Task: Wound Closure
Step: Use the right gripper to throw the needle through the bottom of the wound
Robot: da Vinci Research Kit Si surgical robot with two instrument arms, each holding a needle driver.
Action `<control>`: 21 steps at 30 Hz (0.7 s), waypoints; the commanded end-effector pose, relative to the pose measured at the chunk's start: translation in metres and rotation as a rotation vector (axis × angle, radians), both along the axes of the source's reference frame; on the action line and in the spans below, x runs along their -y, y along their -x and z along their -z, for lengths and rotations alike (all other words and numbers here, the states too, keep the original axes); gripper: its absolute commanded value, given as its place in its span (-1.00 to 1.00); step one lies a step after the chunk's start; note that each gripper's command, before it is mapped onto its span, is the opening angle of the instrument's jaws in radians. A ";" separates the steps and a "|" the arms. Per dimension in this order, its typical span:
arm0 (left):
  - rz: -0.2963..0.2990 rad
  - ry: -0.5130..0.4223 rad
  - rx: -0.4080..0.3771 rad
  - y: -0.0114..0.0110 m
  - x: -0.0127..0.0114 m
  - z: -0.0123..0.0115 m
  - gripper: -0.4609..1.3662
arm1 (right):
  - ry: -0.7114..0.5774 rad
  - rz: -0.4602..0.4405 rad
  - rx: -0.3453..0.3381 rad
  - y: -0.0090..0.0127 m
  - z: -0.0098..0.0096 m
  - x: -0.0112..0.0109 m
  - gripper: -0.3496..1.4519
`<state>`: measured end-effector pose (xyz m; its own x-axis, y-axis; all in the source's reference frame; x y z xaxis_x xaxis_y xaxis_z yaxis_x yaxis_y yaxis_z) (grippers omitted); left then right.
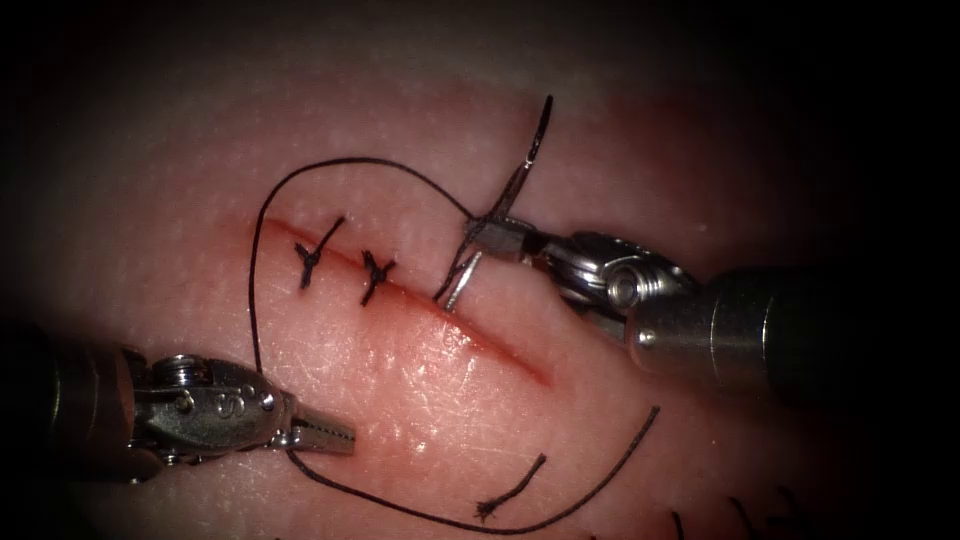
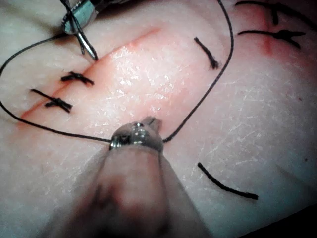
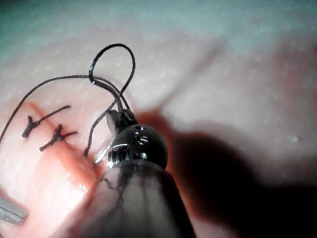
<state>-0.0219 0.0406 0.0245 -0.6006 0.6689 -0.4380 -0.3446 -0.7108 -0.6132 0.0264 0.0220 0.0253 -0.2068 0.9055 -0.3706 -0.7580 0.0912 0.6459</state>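
Endoscope view from above and in front of pale pork-belly tissue [image 1: 400, 130] with a slanting cut [image 1: 450, 325] running from upper left to lower right. Two finished knotted stitches [image 1: 340, 268] crossing the cut's upper left part; the remainder lying unclosed.

Right arm's tool [image 1: 495, 238] entering from the right, jaws clenched on the curved needle [image 1: 505, 200] near mid-curve. Needle's long axis steep: one end raised up and to the right, well above the tissue, the other pointing down and left, just at the cut's edge beside the second stitch. Whether that lower end sits in the tissue, unclear.

Left arm's tool [image 1: 320, 435] low on the left side of the cut, jaws closed but empty, the black thread [image 1: 255, 290] passing beneath the tool behind them. Thread running from the needle in a wide arc over the stitches, down to the left tool, then sweeping along the near side and up to a free end [image 1: 655, 410] on the right. Short cut ends of thread [image 1: 510, 492] lying loose nearby.

Needle much nearer the right tool than the left.
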 end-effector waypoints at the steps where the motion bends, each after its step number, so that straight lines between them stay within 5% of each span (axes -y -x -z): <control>1: -0.002 -0.002 0.003 0.0000 0.0000 0.0000 -0.88 | 0.010 0.005 0.023 0.0002 0.0000 0.0000 -1.00; 10: -0.002 -0.002 0.003 0.0000 -0.0001 0.0000 -0.88 | 0.034 -0.014 0.050 -0.0006 0.0008 0.0006 -1.00; 21: -0.002 -0.003 0.003 0.0000 -0.0002 -0.0001 -0.88 | -0.223 -0.212 -0.039 -0.0029 0.0020 0.0022 -1.00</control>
<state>-0.0219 0.0408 0.0246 -0.6004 0.6686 -0.4387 -0.3441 -0.7112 -0.6130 0.0294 0.0195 0.0234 -0.4149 0.8978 -0.1479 -0.7171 -0.2225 0.6605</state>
